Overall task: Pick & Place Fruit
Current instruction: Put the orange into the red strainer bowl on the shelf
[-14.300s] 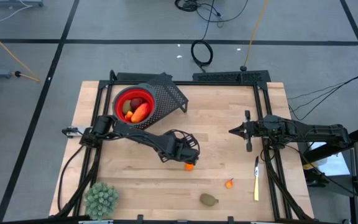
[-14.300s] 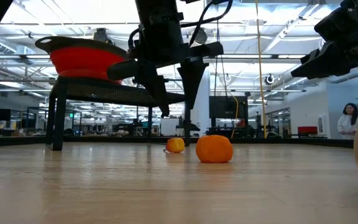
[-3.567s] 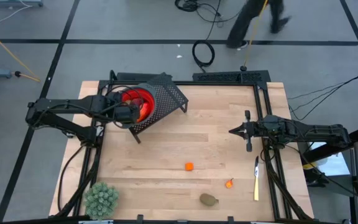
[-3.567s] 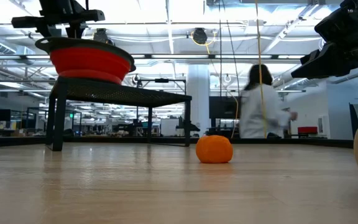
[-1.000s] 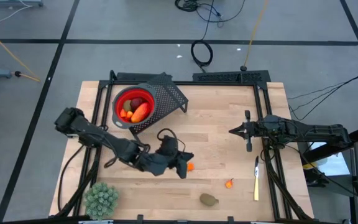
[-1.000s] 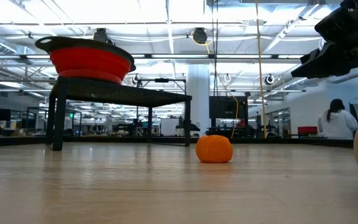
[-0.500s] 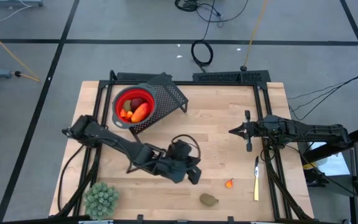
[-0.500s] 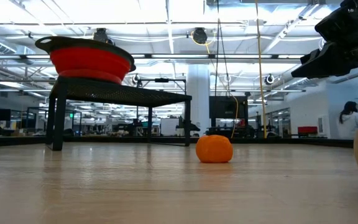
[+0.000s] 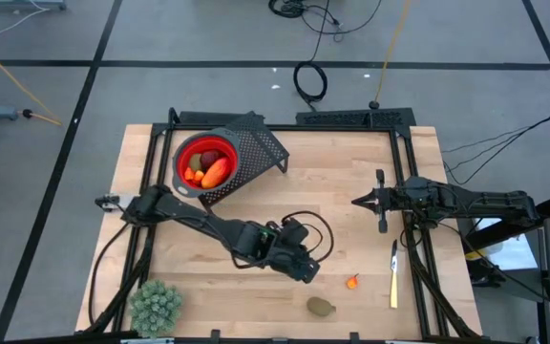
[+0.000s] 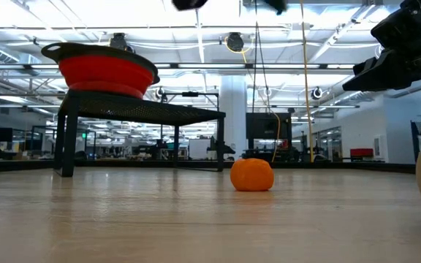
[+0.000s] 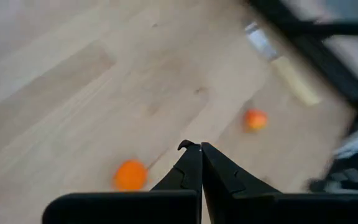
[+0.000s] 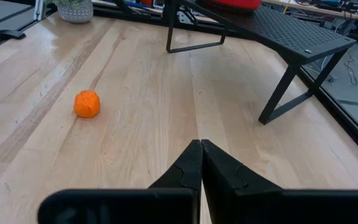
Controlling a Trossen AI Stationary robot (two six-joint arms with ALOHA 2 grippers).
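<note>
A spiky green plant (image 9: 156,306) sits at the table's near left corner. A knife (image 9: 393,274) lies near the right gripper.

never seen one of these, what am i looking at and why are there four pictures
Two robot arms at a wooden table, filmed four ways: from overhead, level with the tabletop, and from a camera on each wrist. The left claw is shut and empty, above a small orange fruit. The right claw is shut, waiting at the table's right side. A red bowl on a black stand already holds fruit. Loose on the wood: a smaller orange bit, a brownish-green oval, a knife and a spiky plant.
</note>
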